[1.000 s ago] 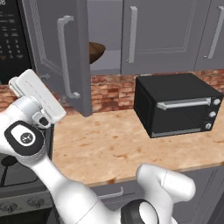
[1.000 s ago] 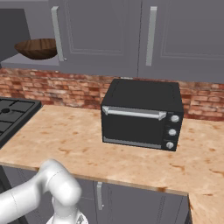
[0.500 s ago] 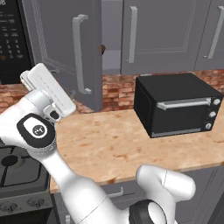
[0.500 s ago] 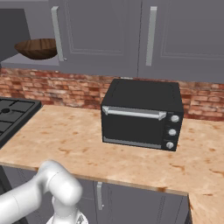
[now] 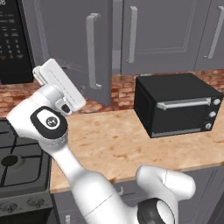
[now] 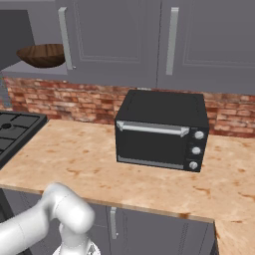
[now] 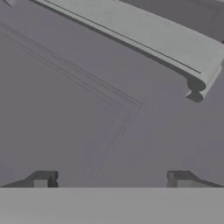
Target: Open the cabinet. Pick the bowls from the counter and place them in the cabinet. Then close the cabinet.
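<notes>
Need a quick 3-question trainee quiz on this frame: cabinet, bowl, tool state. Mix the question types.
1. True or false: the wood-grain bowl sits on the counter.
2. Multiple choice: the tool is A) shut on the bar handle, B) open and facing the left cabinet door, C) holding a bowl.
3. Fill in: the black appliance on the counter beside the stove is a ____.

Key
1. False. It rests on the cabinet shelf, behind the part-open left door.
2. B. In the hand view both fingertips stand wide apart with nothing between them, the door panel ahead and its bar handle off to one side.
3. Toaster oven.
</notes>
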